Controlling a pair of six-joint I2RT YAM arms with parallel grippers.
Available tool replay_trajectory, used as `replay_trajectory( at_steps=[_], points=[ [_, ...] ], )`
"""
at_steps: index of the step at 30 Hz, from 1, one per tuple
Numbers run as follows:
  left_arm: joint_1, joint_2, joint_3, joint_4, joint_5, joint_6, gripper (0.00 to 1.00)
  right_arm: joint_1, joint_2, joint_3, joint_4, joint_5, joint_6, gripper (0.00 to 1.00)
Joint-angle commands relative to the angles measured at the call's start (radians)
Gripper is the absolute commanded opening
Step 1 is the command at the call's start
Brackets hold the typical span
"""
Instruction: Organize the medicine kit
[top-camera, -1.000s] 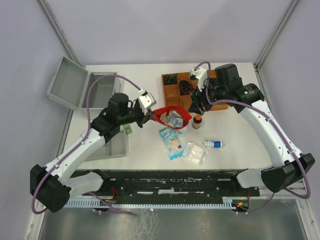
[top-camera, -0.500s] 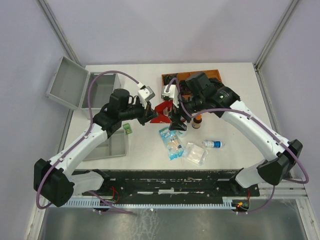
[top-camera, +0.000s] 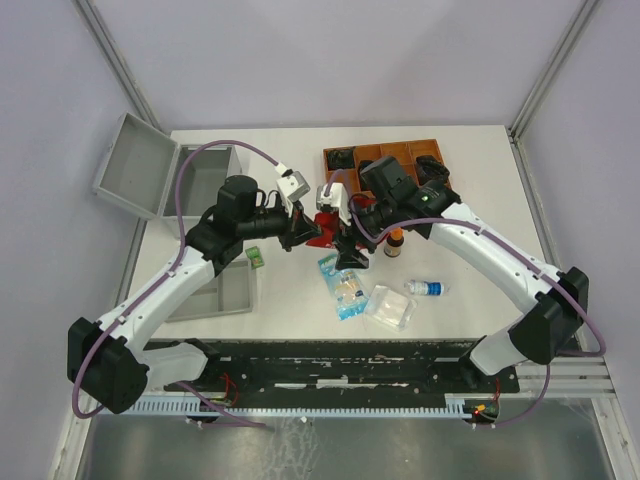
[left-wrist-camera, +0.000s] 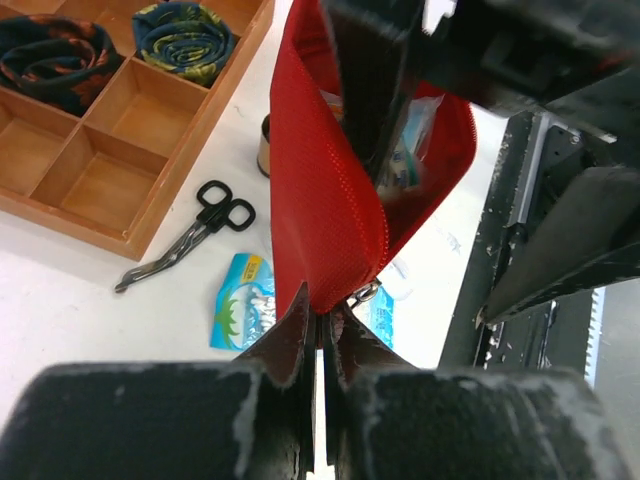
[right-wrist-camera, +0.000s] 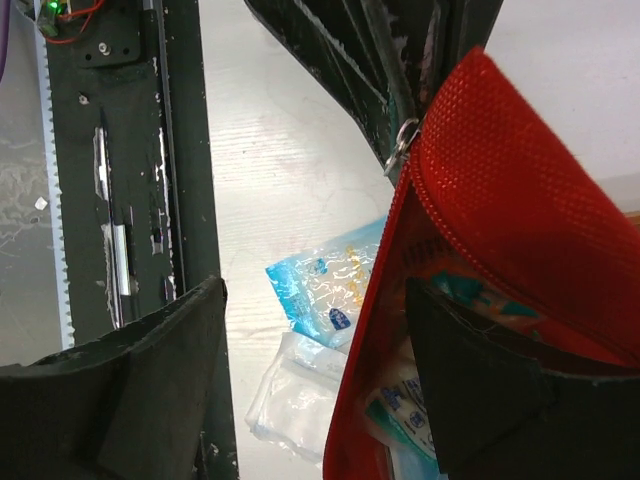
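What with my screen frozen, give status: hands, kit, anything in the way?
Left hand shut on red pouch. Right hand open at pouch mouth. Metal case open, far left. Loose packets below pouch.

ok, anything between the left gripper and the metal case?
Almost nothing. The left gripper, shut on the end of the red pouch, hangs just right of the open metal case. Only a small green item sits in the gap, right against the case's right edge.
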Motion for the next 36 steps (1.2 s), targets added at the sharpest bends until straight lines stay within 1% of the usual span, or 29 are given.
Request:
replay_trajectory(
  at_steps=[1, 5, 7, 10, 12, 15, 18, 22, 27, 30, 36],
  points=[
    [-0.001, -0.032, 0.006, 0.106, 0.099, -0.043, 0.03, 0.006, 0.006, -0.036, 0.038, -0.012, -0.027, 0.80],
    [-0.002, -0.035, -0.004, 0.112, 0.091, -0.045, 0.03, -0.014, -0.010, -0.038, 0.045, -0.009, -0.011, 0.79],
    [-0.001, -0.031, -0.011, 0.122, 0.074, -0.059, 0.03, -0.037, -0.018, -0.013, 0.062, -0.014, 0.041, 0.77],
    [0.000, -0.011, -0.018, 0.141, 0.050, -0.104, 0.03, -0.060, -0.017, 0.048, 0.080, -0.002, 0.109, 0.70],
    [0.000, 0.006, -0.018, 0.161, 0.042, -0.144, 0.03, -0.062, -0.015, 0.079, 0.091, 0.025, 0.141, 0.68],
    [0.002, 0.028, -0.006, 0.180, 0.031, -0.188, 0.03, -0.061, -0.003, 0.129, 0.089, 0.097, 0.183, 0.67],
    [0.005, 0.048, 0.015, 0.181, 0.012, -0.222, 0.03, -0.063, 0.004, 0.189, 0.058, 0.178, 0.190, 0.67],
    [0.017, 0.060, 0.023, 0.190, -0.016, -0.257, 0.03, -0.061, -0.021, 0.214, 0.037, 0.226, 0.191, 0.67],
    [0.024, 0.062, 0.014, 0.254, -0.007, -0.271, 0.03, -0.060, -0.040, 0.183, 0.041, 0.190, 0.211, 0.59],
    [0.023, 0.053, 0.007, 0.285, 0.007, -0.233, 0.03, -0.057, -0.039, 0.145, 0.064, 0.149, 0.229, 0.58],
    [0.025, 0.022, -0.010, 0.276, 0.041, -0.145, 0.03, -0.057, -0.053, 0.051, 0.156, 0.136, 0.302, 0.57]
  ],
)
